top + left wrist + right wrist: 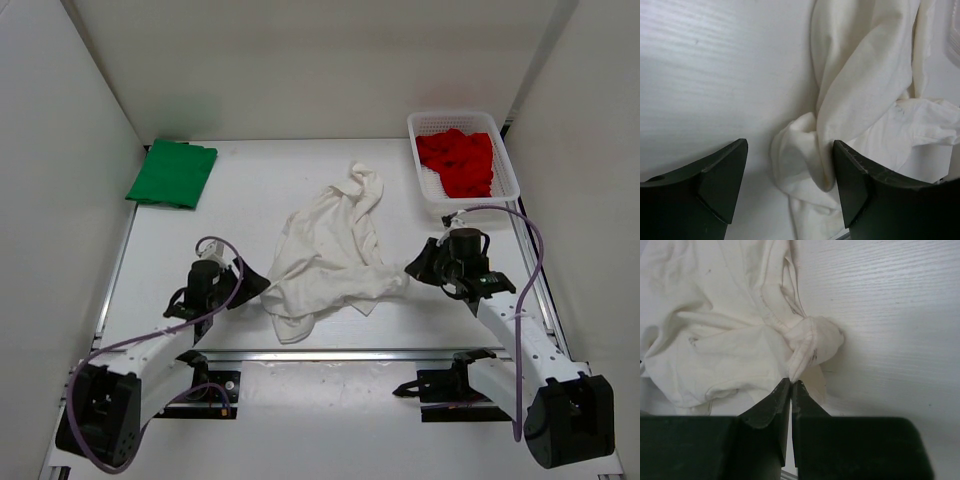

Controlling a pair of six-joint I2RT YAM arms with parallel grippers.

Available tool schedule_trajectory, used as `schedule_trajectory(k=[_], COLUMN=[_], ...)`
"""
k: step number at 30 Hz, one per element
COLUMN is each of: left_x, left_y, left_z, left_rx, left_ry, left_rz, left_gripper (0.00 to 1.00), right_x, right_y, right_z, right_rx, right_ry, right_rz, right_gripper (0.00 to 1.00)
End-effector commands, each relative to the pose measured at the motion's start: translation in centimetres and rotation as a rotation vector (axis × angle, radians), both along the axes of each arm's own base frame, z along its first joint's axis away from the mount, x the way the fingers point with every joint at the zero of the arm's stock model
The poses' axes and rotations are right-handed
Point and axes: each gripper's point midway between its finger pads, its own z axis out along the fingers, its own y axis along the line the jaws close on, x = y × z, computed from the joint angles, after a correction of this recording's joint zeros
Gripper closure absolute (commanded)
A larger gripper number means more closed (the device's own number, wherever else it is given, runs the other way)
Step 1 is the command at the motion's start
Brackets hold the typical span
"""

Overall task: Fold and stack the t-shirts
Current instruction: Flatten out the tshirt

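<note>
The white shirt [330, 250] lies crumpled between my 2 grippers. My right gripper [414, 268] pinches its right edge; my left gripper [255, 282] gapes wide at its left edge. The green shirt [172, 172] lies folded far left of it, the red shirt [457, 162] in the basket [506, 150] far right.

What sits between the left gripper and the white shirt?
Nothing visible. The left gripper is open at the edge of the white shirt, a fold lying between its fingers. The right gripper is shut on the opposite edge.
</note>
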Motion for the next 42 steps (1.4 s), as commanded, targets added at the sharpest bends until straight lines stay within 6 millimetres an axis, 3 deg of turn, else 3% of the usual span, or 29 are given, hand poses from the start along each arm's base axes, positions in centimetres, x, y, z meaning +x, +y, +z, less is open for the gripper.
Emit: schedule_trajectory(k=[1, 6, 7, 8, 9, 11, 12, 13, 14, 15, 18, 19, 21, 22, 24, 26, 27, 29, 31, 33, 34, 37, 38, 40, 42], left_x=[-1.6, -0.2, 0.5, 0.8, 1.0, 2.8, 3.2, 4.3, 5.8, 6.1, 8.2, 9.0, 9.7, 10.0, 9.5, 8.6, 8.1, 7.3, 7.4, 7.7, 7.8, 9.0, 9.4, 9.4, 9.4], left_y=[0.5, -2.3, -2.8, -3.5, -3.9, -4.9, -4.6, -5.0, -5.0, -5.2, -4.5, -3.4, -1.4, 0.0, 1.3, 2.3, 2.7, 2.8, 3.3, 3.8, 3.8, 5.9, 6.0, 5.2, 4.5], left_z=[-0.9, 1.3, 1.7, 1.9, 1.9, 4.5, 4.7, 6.9, 10.3, 12.1, 20.7, 23.6, 29.5, 30.8, 36.1, 37.9, 38.8, 38.3, 36.4, 32.7, 31.6, 23.8, 22.8, 18.6, 16.5], left_rx=[-0.065, -0.103, -0.110, -0.118, -0.125, -0.154, -0.140, -0.132, -0.124, -0.117, -0.105, -0.111, -0.134, -0.133, -0.129, -0.099, -0.068, -0.027, 0.008, 0.053, 0.086, 0.208, 0.197, 0.156, 0.150], left_ry=[-0.006, -0.063, -0.065, -0.061, -0.052, -0.100, -0.092, -0.129, -0.191, -0.224, -0.354, -0.388, -0.476, -0.491, -0.573, -0.584, -0.601, -0.584, -0.533, -0.433, -0.416, -0.281, -0.271, -0.181, -0.150], left_rz=[0.026, -0.051, -0.059, -0.076, -0.084, -0.101, -0.092, -0.108, -0.104, -0.107, -0.098, -0.071, -0.049, -0.015, -0.006, 0.006, 0.017, 0.029, 0.025, 0.000, -0.012, 0.078, 0.083, 0.027, 0.013], left_gripper=[0.21, 0.23, 0.29, 0.51, 0.60, 0.88, 0.92, 1.00, 1.00, 1.00, 1.00, 1.00, 1.00, 1.00, 1.00, 1.00, 0.99, 0.96, 0.94, 0.88, 0.86, 0.70, 0.68, 0.53, 0.48], right_x=[0.7, 0.4, 0.5, 0.6, 0.5, 1.0, 1.1, 1.4, 2.2, 2.4, 4.9, 5.1, 6.5, 6.2, 6.1, 4.9, 4.6, 4.2, 4.4, 5.1, 5.3, 6.8, 7.1, 8.1, 8.9], right_y=[1.1, 2.1, 2.2, 2.2, 2.6, 3.0, 3.3, 3.7, 4.2, 4.2, 5.0, 5.3, 5.4, 5.9, 5.8, 6.1, 6.2, 5.8, 4.9, 3.1, 3.0, 2.4, 2.5, 2.6, 2.0], right_z=[1.2, 0.8, 0.8, 1.1, 1.4, 2.3, 2.8, 3.6, 5.6, 6.1, 15.0, 16.3, 23.6, 25.7, 32.2, 35.3, 35.6, 34.4, 31.6, 27.3, 26.6, 19.9, 18.9, 15.7, 13.1], right_rx=[0.032, 0.033, 0.038, 0.040, 0.044, 0.031, 0.028, 0.027, 0.035, 0.023, 0.051, 0.049, 0.089, 0.107, 0.155, 0.186, 0.176, 0.162, 0.178, 0.223, 0.234, 0.235, 0.230, 0.219, 0.210], right_ry=[-0.060, -0.051, -0.047, -0.053, -0.059, -0.079, -0.085, -0.099, -0.139, -0.145, -0.321, -0.337, -0.461, -0.493, -0.603, -0.654, -0.664, -0.646, -0.592, -0.497, -0.491, -0.353, -0.336, -0.256, -0.204], right_rz=[0.033, 0.060, 0.056, 0.056, 0.067, 0.071, 0.083, 0.087, 0.099, 0.101, 0.107, 0.127, 0.130, 0.158, 0.175, 0.195, 0.198, 0.187, 0.184, 0.152, 0.166, 0.117, 0.129, 0.120, 0.082], right_gripper=[1.00, 1.00, 0.99, 1.00, 1.00, 1.00, 1.00, 1.00, 1.00, 1.00, 1.00, 1.00, 0.99, 1.00, 1.00, 1.00, 1.00, 1.00, 1.00, 1.00, 1.00, 1.00, 1.00, 1.00, 1.00])
